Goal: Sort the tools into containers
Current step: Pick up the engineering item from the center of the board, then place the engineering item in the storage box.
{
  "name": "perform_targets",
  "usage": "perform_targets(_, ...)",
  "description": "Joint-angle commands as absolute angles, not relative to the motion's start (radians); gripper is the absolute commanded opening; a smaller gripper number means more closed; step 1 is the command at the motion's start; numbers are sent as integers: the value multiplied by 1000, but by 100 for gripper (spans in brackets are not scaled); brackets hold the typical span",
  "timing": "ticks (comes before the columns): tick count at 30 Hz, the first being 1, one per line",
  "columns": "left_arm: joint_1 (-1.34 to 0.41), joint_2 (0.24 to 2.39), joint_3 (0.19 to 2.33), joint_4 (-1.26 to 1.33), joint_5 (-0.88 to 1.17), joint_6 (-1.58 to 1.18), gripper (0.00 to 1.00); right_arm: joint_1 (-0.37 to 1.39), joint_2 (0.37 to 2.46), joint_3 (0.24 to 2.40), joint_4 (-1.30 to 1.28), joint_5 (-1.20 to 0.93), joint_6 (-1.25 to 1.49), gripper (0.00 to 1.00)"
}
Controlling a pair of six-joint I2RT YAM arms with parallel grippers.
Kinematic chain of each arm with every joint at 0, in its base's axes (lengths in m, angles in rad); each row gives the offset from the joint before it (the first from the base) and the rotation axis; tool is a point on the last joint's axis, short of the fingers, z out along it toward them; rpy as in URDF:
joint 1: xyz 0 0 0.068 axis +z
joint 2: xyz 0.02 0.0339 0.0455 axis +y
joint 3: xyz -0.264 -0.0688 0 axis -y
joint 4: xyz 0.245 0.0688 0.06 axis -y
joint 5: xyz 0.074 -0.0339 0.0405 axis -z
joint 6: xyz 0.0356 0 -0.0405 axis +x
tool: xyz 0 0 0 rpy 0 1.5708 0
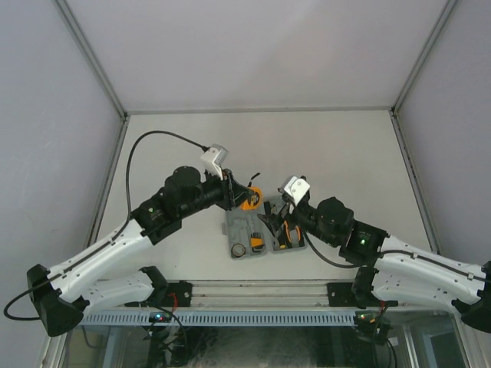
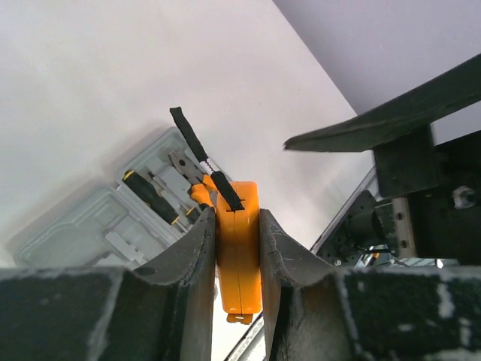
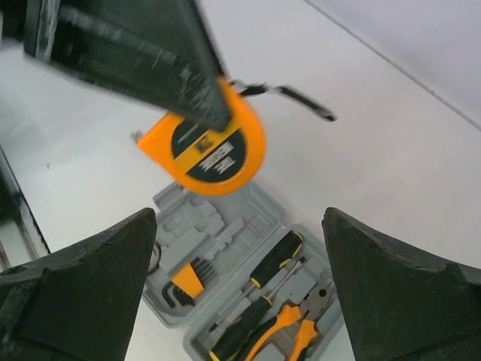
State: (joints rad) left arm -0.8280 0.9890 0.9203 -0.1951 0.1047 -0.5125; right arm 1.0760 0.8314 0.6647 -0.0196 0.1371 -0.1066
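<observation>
My left gripper (image 2: 237,218) is shut on the round orange tape measure (image 2: 239,248), holding it edge-on in the air above the far end of the open grey case (image 1: 239,226). Its black strap (image 2: 197,150) sticks out beyond the fingers. In the right wrist view the tape measure (image 3: 207,150) hangs over the case (image 3: 225,218). In the case lie two black-and-yellow screwdrivers (image 3: 278,257), orange-handled pliers (image 3: 289,323) and the orange hex-key set (image 3: 188,280). My right gripper (image 3: 240,218) stands open above the case with nothing between its fingers.
A small black ring (image 1: 238,250) lies in the case's left half. The left arm's cable (image 1: 153,138) loops over the table at the left. A metal rail (image 1: 253,291) runs along the near edge, and enclosure walls stand round the table.
</observation>
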Motion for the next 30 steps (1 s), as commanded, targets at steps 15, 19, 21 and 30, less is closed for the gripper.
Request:
perform_targets(15, -822, 911, 874, -107, -23, -597, 0, 1098, 1003, 917, -77, 404, 647, 88)
perform_targets(19, -822, 901, 874, -107, -33, -610, 0, 1109, 1037, 916, -69, 394, 665, 85)
perform_targets(21, -822, 899, 876, -107, -32, -614, 0, 1111, 1049, 916, -58, 385, 668, 84)
perform_targets(30, -822, 914, 893, -109, 4, -614, 0, 1111, 1080, 916, -9, 367, 647, 82)
